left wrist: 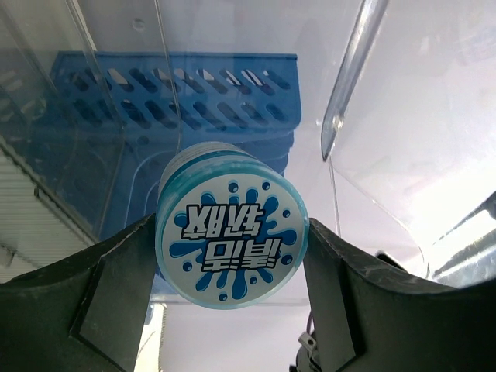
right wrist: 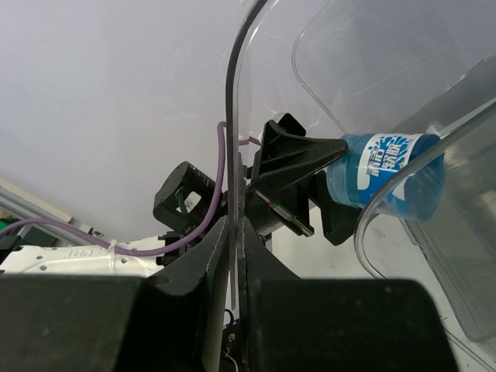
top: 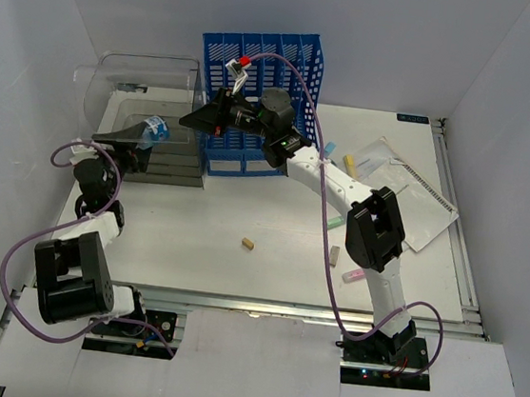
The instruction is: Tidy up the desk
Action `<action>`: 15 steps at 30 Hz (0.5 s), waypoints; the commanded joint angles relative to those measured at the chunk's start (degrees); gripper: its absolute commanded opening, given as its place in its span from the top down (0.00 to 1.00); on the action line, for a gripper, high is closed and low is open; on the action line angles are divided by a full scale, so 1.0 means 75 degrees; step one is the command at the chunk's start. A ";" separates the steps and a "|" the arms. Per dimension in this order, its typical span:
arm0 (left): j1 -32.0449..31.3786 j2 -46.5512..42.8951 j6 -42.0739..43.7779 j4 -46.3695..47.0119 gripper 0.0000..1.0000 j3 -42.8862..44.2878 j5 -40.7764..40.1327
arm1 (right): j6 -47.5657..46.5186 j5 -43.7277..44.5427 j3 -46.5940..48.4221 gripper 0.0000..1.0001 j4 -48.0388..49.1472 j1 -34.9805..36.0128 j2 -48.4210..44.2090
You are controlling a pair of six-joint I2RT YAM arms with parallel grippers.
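Clamping blue tub (left wrist: 231, 232), left end effector (left wrist: 229, 246), right end effector (right wrist: 235, 234) pinching clear box (top: 140, 74) edge

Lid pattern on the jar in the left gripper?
White lid, blue splash with white lettering; left wrist view shows it best.

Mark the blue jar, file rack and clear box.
blue jar (left wrist: 231, 236): left wrist view, printed cap.
file rack (top: 278, 45): top view, slotted back wall.
clear box (right wrist: 387, 62): right wrist view, transparent panel.
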 commanded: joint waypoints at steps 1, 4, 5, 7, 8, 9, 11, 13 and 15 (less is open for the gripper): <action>0.0026 0.0047 0.0263 -0.0800 0.54 0.0834 -0.0209 | 0.0191 -0.0194 0.0136 0.89 0.0661 0.0049 -0.0717; 0.0026 -0.0076 0.0510 -0.1722 0.35 0.1156 -0.0266 | 0.0177 -0.0164 0.0126 0.89 0.0654 0.0054 -0.0717; 0.0026 -0.0094 0.0569 -0.1914 0.30 0.1245 -0.0272 | 0.0165 -0.0158 0.0132 0.89 0.0648 0.0054 -0.0717; 0.0026 -0.0129 0.0677 -0.2278 0.25 0.1481 -0.0255 | 0.0124 -0.0143 0.0125 0.89 0.0622 0.0054 -0.0728; 0.0026 -0.0141 0.0703 -0.2504 0.24 0.1548 -0.0222 | 0.0111 -0.0142 0.0124 0.89 0.0620 0.0044 -0.0729; 0.0026 -0.0162 0.0745 -0.2630 0.23 0.1604 -0.0179 | 0.0109 -0.0142 0.0124 0.89 0.0611 0.0043 -0.0738; 0.0026 -0.0226 0.0826 -0.2985 0.15 0.1723 -0.0171 | 0.0086 -0.0130 0.0078 0.89 0.0597 0.0054 -0.0752; 0.0026 -0.0332 0.1001 -0.3468 0.12 0.1910 -0.0172 | 0.0084 -0.0130 0.0066 0.89 0.0597 0.0054 -0.0753; 0.0026 -0.0390 0.1034 -0.3649 0.09 0.1971 -0.0166 | 0.0054 -0.0130 0.0041 0.89 0.0597 0.0054 -0.0772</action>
